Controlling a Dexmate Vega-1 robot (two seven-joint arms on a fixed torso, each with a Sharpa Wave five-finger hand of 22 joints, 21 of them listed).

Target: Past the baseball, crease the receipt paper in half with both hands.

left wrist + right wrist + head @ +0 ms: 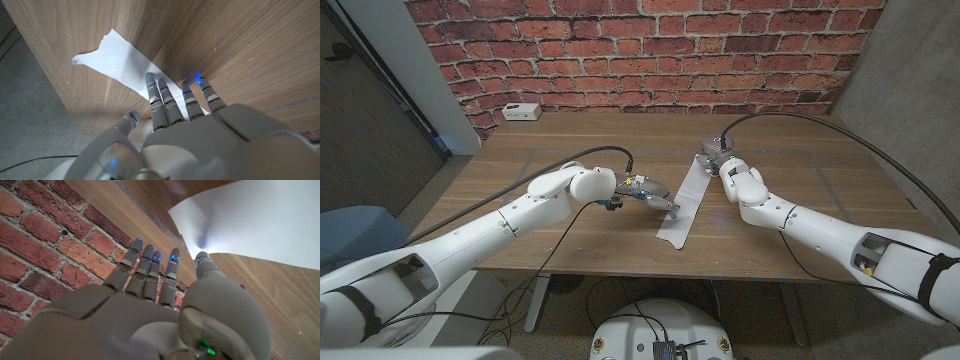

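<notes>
White plastic shells cover both arms, which reach in over the wooden surface (pixel 520 175) from the near corners. The left hand (pixel 638 190) stretches toward the middle with its fingers (pixel 165 100) extended forward and lying on the receipt paper (pixel 685 205), their tips pressing its left edge about midway along the strip; nothing is enclosed in the hand, and the thumb stands apart to the side. The receipt paper is a long white strip lying at a slant in the middle of the surface, its torn near end close to the front edge and its far end under the right hand. The right hand (pixel 725 165) is at the strip's far end, its long fingers (pixel 150 270) held straight and close together, pointing toward the brick wall (pixel 650 50), while the thumb tip touches the paper's raised corner; whether the paper is pinched cannot be told. A white box (pixel 523 111) sits at the surface's far left.
</notes>
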